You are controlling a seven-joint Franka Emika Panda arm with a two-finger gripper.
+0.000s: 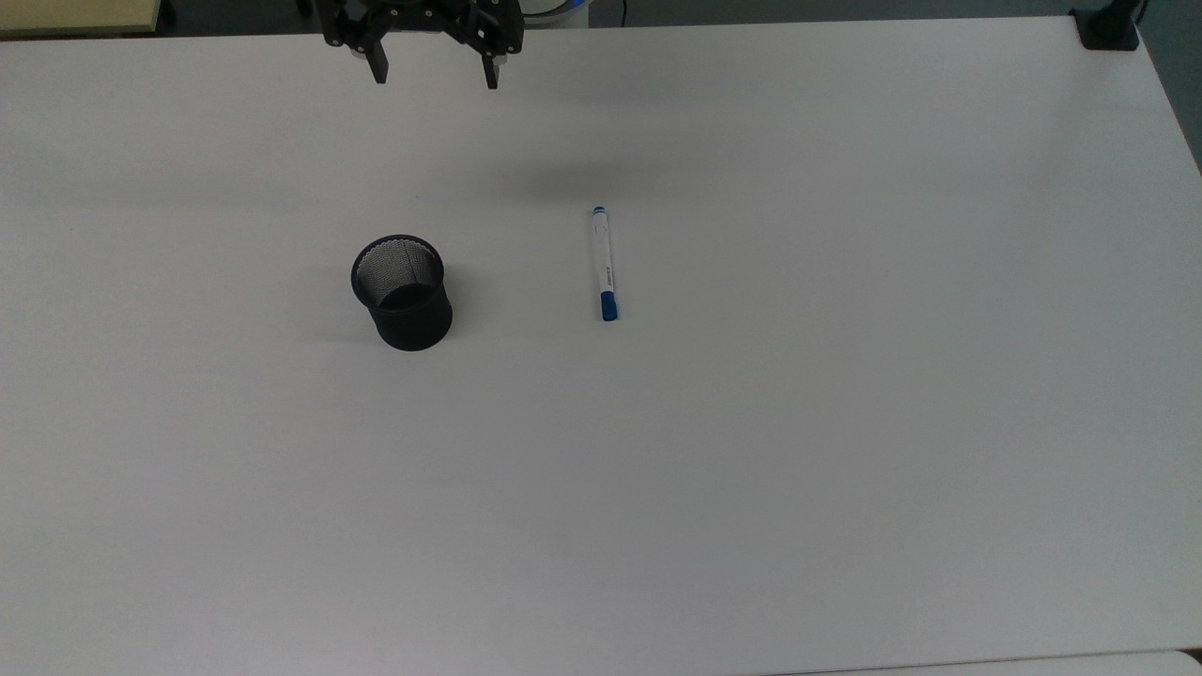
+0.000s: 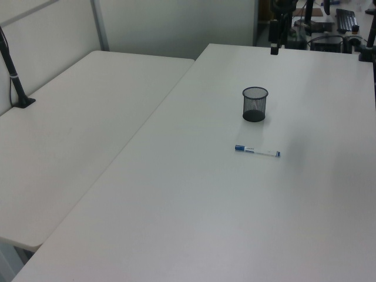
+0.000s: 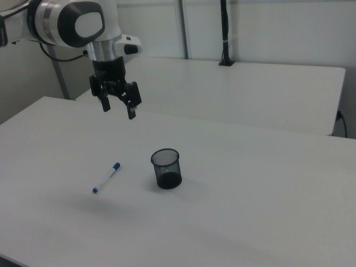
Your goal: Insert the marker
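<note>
The marker lies flat on the white desk, out in the open middle of the surface and well away from every edge. In the top view its long axis runs almost straight from the desk's far edge toward its near edge, leaning only slightly off that line. The blue cap sits at the end nearer the desk's near edge, and the small blue tip at the end toward the far edge, where the pincer hangs. In the left view the marker lies nearly crosswise, cap at the left view's left. In the right view the marker runs on a diagonal, cap at its upper right end.

A black mesh cup stands upright on the desk, mouth open upward, to the top view's left of the marker and clearly apart from it. In the right view the cup stands to the right view's right of the marker.

The pincer hangs in the air above the desk's far edge, its two fingers spread wide with nothing between them. In the right view the pincer points downward, above and beyond the marker, touching neither marker nor cup.
</note>
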